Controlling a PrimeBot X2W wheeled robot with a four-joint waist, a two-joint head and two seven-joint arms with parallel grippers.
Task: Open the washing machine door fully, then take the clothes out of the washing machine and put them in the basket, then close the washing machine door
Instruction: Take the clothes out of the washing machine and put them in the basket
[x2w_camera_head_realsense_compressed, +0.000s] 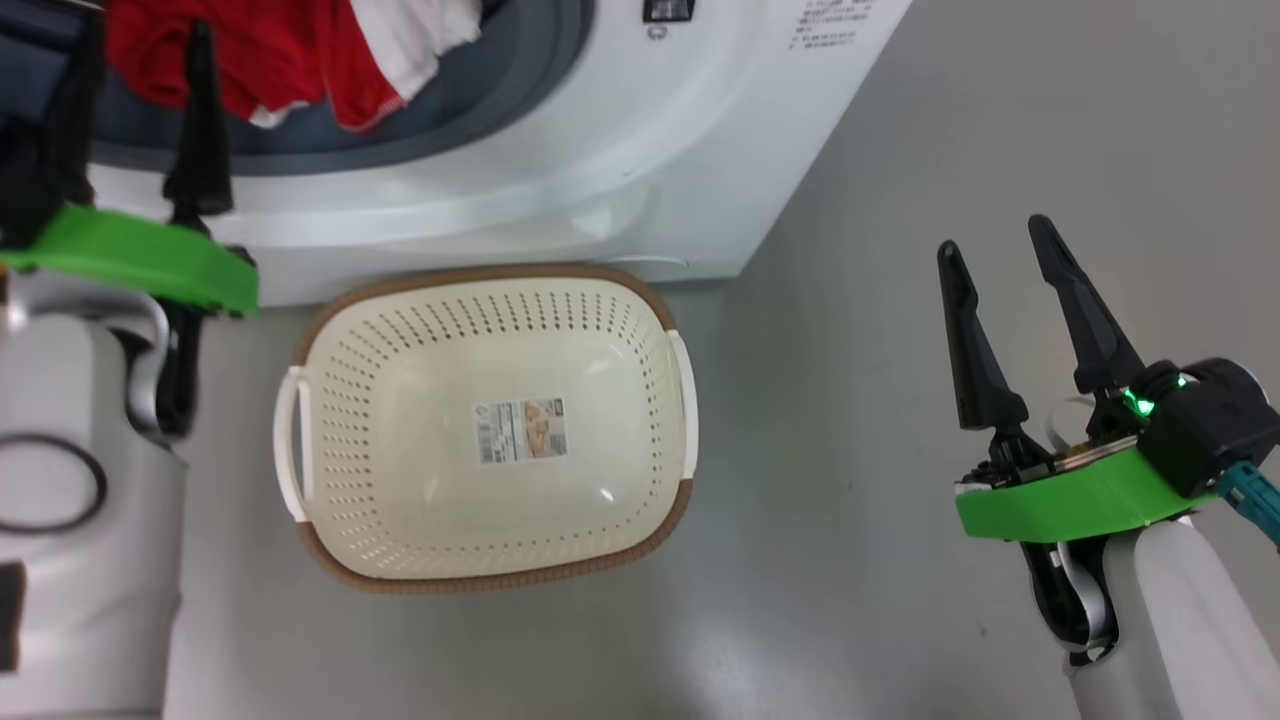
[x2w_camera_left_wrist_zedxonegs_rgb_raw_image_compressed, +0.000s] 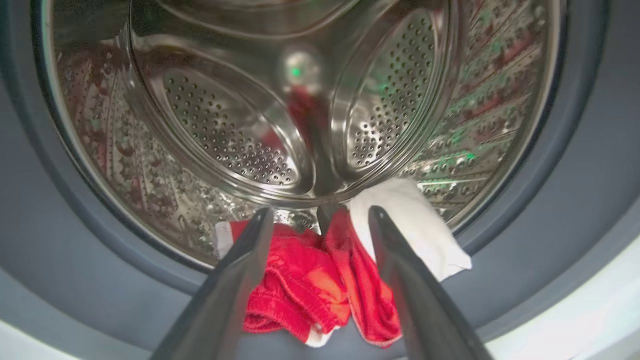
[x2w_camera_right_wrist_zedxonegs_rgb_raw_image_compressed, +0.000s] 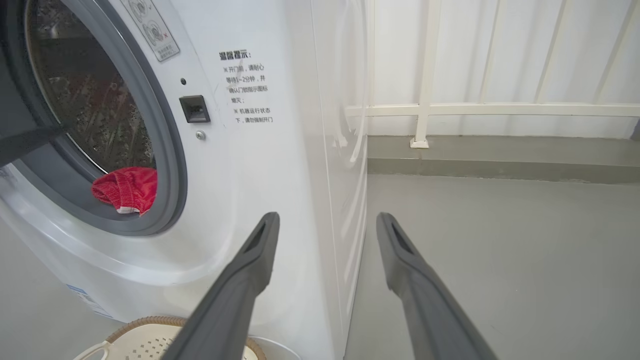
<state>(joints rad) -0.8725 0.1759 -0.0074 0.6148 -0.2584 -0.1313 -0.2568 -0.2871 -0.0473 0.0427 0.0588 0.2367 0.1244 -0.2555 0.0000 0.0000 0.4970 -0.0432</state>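
I am noting the washing machine (x2w_camera_head_realsense_compressed: 600, 180) standing open, the clothes (x2w_camera_left_wrist_zedxonegs_rgb_raw_image_compressed: 320, 285) lying at its drum lip and the basket (x2w_camera_head_realsense_compressed: 480, 280) sitting empty before it. My left gripper (x2w_camera_left_wrist_zedxonegs_rgb_raw_image_compressed: 320, 212) is aiming at the clothes, fingers wide and empty. The right gripper (x2w_camera_head_realsense_compressed: 995, 237) is idling beside the machine, fingers wide. Unloading and closing are outstanding.

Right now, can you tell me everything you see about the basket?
The basket is cream plastic, rectangular with rounded corners, with rows of little holes in its walls, a brown woven rim and a white handle on each side. A paper label is stuck on its bottom. It sits upright on the grey floor, close before the washing machine. No clothes are in it yet.
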